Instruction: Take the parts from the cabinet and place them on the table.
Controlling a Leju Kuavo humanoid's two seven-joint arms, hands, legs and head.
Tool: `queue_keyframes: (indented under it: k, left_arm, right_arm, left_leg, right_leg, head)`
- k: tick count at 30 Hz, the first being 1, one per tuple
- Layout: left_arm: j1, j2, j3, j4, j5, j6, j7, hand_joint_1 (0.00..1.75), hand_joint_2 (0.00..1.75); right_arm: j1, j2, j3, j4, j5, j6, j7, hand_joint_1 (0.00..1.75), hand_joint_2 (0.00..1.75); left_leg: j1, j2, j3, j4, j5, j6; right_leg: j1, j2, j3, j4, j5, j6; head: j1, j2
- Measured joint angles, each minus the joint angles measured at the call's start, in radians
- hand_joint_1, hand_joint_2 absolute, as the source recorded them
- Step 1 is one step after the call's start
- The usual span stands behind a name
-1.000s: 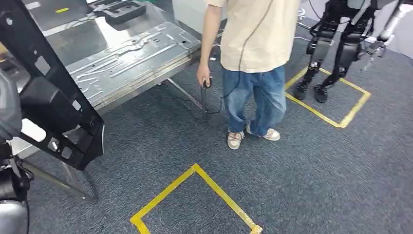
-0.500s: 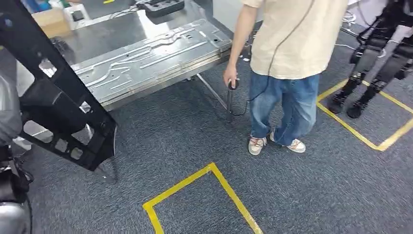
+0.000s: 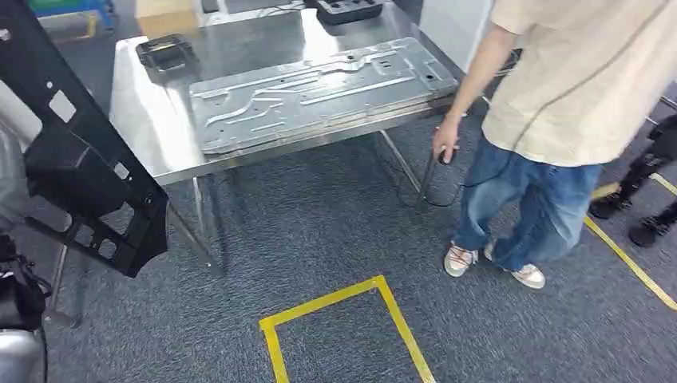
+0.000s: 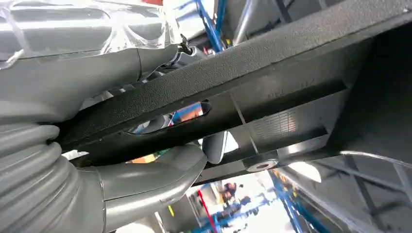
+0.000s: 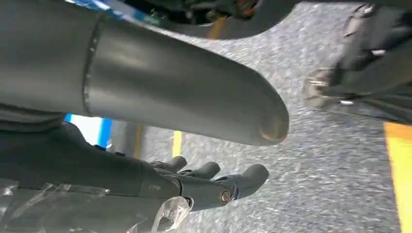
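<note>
Left hand [image 4: 145, 179] grips the black part [image 3: 88, 171]; right hand [image 5: 204, 184] hangs empty, fingers apart; carry it level over the desk [image 3: 152, 136], clear of the person [image 3: 559, 104]

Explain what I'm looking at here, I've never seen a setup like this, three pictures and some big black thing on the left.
A two-legged humanoid robot took these. The head view looks down from its body. Its left hand holds a large black plastic panel; the left wrist view shows that grip close up. The right wrist view shows the right hand, which holds nothing, above grey carpet. Ahead is a steel table bearing a pressed metal sheet and two black trays. A person stands beside it.
</note>
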Motion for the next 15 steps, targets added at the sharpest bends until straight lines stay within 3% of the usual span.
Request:
queue_keyframes:
  k: [1,2,3,4,8,10,11,12,13,14,15]
  left_arm:
    - [0.000,0.000,0.000,0.000,0.000,0.000,-0.001,1.75,1.75]
    - [0.000,0.000,0.000,0.000,0.000,0.002,-0.002,1.75,1.75]
    - [0.001,0.000,0.001,0.000,0.000,0.003,-0.002,1.75,1.75]
    - [0.000,0.000,0.001,0.000,0.000,0.004,-0.002,1.75,1.75]
    - [0.000,0.000,0.001,0.000,0.001,0.003,-0.002,1.75,1.75]
    - [0.002,0.000,0.003,0.000,0.011,0.003,-0.009,1.75,1.75]
    - [-0.005,0.002,0.005,0.000,0.059,-0.017,-0.032,1.75,1.75]
    - [-0.007,0.001,0.005,0.000,0.069,-0.019,-0.038,1.75,1.75]
    - [-0.006,0.001,0.005,0.000,0.077,-0.023,-0.040,1.75,1.75]
    - [-0.003,0.002,0.005,0.000,0.087,-0.027,-0.041,1.75,1.75]
    - [-0.002,0.001,0.005,0.000,0.092,-0.030,-0.042,1.75,1.75]
  right_arm:
    - [0.001,0.000,0.000,0.000,0.000,0.000,0.000,0.00,0.00]
    - [0.002,-0.002,0.000,0.000,0.000,0.000,0.000,0.00,0.00]
    - [0.005,-0.002,0.000,0.000,0.000,0.000,0.000,0.00,0.00]
    - [0.007,-0.002,0.000,0.000,0.000,0.000,0.000,0.00,0.00]
    - [0.006,-0.002,0.000,0.000,-0.001,0.000,0.000,0.00,0.00]
    - [-0.004,-0.001,0.000,0.000,-0.011,0.019,0.003,0.00,0.00]
    - [-0.005,-0.001,0.000,0.000,0.010,0.019,0.016,0.00,0.00]
    - [-0.002,-0.001,0.000,0.000,0.017,0.016,0.017,0.00,0.00]
    - [-0.001,0.000,0.000,0.000,0.018,0.013,0.018,0.00,0.00]
    - [0.001,0.000,0.000,0.000,0.019,0.011,0.019,0.00,0.00]
    - [0.003,0.000,0.000,0.000,0.019,0.009,0.019,0.00,0.00]
  left_leg:
    - [0.002,-0.017,0.002,0.001,-0.002,-0.003]
    - [0.003,-0.031,0.002,0.003,-0.004,-0.008]
    - [-0.002,-0.043,-0.001,0.007,-0.008,-0.016]
    - [-0.001,-0.046,-0.003,0.009,-0.008,-0.018]
    - [-0.001,-0.046,-0.003,0.009,-0.008,-0.019]
    - [0.006,-0.063,-0.006,0.002,-0.005,-0.033]
    - [0.002,0.025,-0.032,0.064,-0.042,-0.048]
    - [0.004,0.050,-0.071,0.143,-0.083,-0.053]
    - [0.005,0.060,-0.117,0.234,-0.120,-0.057]
    - [0.007,0.063,-0.158,0.311,-0.145,-0.060]
    - [0.008,0.063,-0.178,0.345,-0.147,-0.060]
  right_leg:
    - [-0.004,0.019,0.044,-0.103,0.056,0.000]
    - [-0.010,0.068,0.082,-0.191,0.095,0.000]
    - [-0.011,0.105,0.092,-0.216,0.085,-0.003]
    - [-0.010,0.095,0.089,-0.219,0.088,-0.008]
    - [-0.011,0.091,0.090,-0.218,0.089,-0.009]
    - [0.000,0.072,0.093,-0.217,0.086,-0.024]
    - [-0.006,0.047,0.099,-0.222,0.089,-0.042]
    - [-0.004,0.038,0.099,-0.222,0.088,-0.048]
    - [-0.003,0.031,0.099,-0.222,0.086,-0.051]
    - [-0.003,0.023,0.099,-0.222,0.084,-0.052]
    - [-0.003,0.018,0.100,-0.222,0.082,-0.051]
  head:
    - [0.000,0.000]
    - [0.000,0.000]
    - [0.000,0.000]
    - [0.000,0.000]
    - [0.000,0.000]
    - [-0.002,0.000]
    - [-0.007,0.000]
    - [-0.007,0.000]
    - [-0.007,0.000]
    - [-0.007,0.000]
    - [-0.007,0.000]
